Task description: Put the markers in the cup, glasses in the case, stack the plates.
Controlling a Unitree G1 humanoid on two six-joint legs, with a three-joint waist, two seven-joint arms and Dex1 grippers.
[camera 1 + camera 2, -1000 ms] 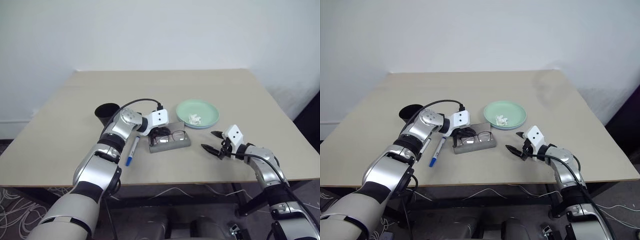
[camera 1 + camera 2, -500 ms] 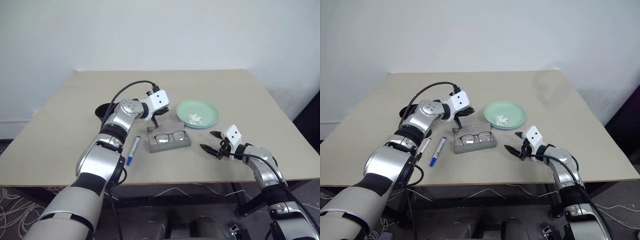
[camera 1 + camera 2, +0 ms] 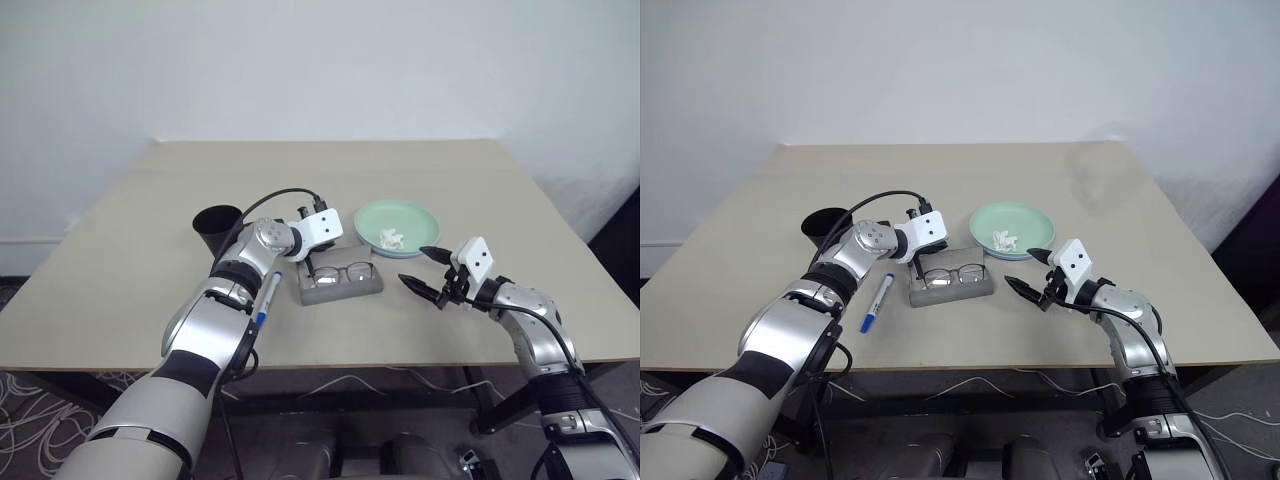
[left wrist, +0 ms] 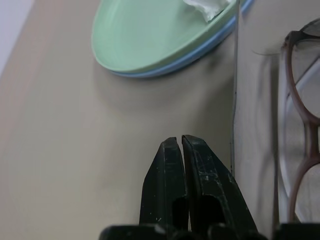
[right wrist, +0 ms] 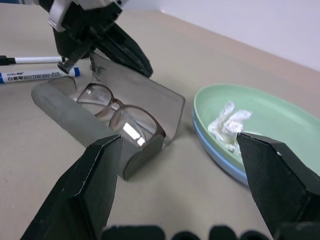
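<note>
Surface [image 3: 420, 175]: beige; carries all items listed below
Case [image 3: 340, 283]: grey; lies near the centre of the surface; lid raised on the far side, as the right wrist view shows
Glasses [image 3: 345, 272]: rest inside the case, lenses up
Left gripper [image 3: 312, 268]: fingers pressed together, holding nothing; tips just behind the middle of the case's raised lid; the left wrist view places the lid edge and the glasses immediately to one side of the tips; whether the tips touch the lid cannot be told
Right gripper [image 3: 423, 272]: fingers spread wide, holding nothing; hovers to the right of the case, apart from it; points left toward the case and glasses
Plates [image 3: 396, 228]: mint green plate stacked on the light blue one; far right of the case, just beyond both grippers; a crumpled white scrap [image 3: 388, 237] lies in the top plate
Markers [image 3: 266, 298]: blue-capped marker lies on the surface left of the case, partly under the left arm; the black-capped marker [image 5: 20, 60] lies beside it
Cup [image 3: 216, 228]: black; stands upright at the far left, beyond the left arm; well apart from the right gripper
</note>
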